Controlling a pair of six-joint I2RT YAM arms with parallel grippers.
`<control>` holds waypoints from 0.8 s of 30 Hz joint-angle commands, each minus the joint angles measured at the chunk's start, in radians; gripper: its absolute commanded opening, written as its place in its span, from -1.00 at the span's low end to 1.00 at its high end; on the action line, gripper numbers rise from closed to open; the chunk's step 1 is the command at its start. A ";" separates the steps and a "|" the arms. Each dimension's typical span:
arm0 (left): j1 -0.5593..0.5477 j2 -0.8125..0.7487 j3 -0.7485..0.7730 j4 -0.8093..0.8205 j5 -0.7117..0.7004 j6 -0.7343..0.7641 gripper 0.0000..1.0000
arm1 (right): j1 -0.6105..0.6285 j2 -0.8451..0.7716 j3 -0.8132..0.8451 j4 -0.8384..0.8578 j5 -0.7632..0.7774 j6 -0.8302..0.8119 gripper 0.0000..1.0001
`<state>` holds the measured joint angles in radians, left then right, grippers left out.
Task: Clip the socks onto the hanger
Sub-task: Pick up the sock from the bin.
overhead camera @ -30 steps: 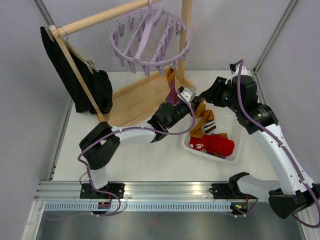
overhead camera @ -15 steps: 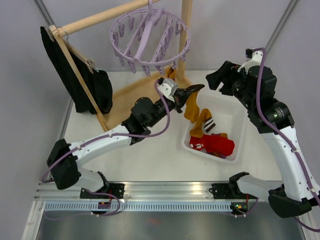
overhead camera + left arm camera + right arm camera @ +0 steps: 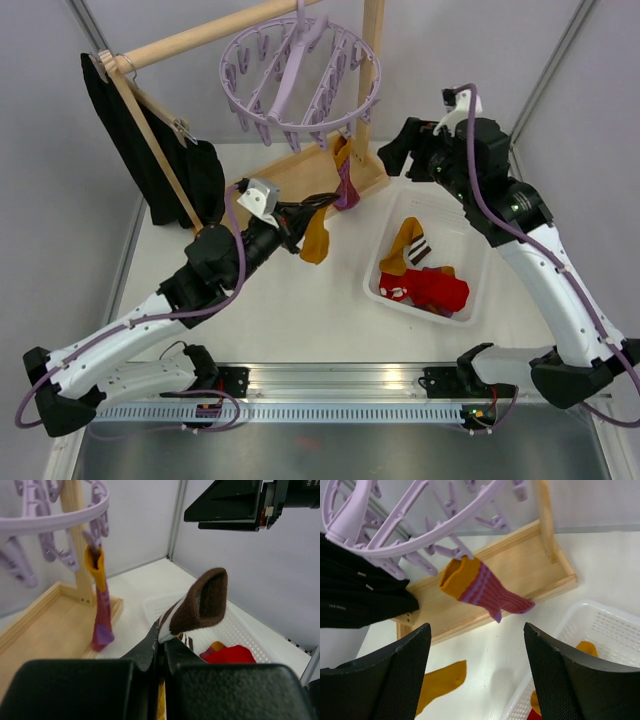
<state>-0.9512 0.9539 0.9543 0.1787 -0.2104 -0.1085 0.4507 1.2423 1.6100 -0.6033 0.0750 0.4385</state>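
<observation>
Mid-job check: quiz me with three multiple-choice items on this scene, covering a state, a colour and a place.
1. The right hand is: A open, empty; B shut on a sock; C shut, empty.
2. Cuff of the held sock in the left hand: A green; B brown; C blue.
3. The orange-and-maroon sock is: A in the left hand; B in the right hand; C clipped to the hanger.
Answers: A, its fingers are spread with nothing between; B, the left wrist view shows brown; C, its cuff hangs pinched beneath it.
</observation>
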 commanded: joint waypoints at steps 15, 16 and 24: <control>-0.004 -0.245 -0.028 -0.452 -0.262 -0.154 -0.95 | 0.371 0.195 0.094 0.235 0.247 -0.161 0.43; -0.003 -0.254 -0.028 -0.464 -0.262 -0.157 -0.95 | 0.375 0.200 0.082 0.250 0.262 -0.168 0.42; -0.003 -0.293 -0.022 -0.510 -0.267 -0.165 -0.95 | 0.390 0.249 0.014 0.391 0.376 -0.201 0.33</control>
<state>-0.9512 0.6685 0.9257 -0.3073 -0.4541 -0.2440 0.8291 1.4727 1.6333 -0.3214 0.3664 0.2687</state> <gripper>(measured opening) 0.033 0.672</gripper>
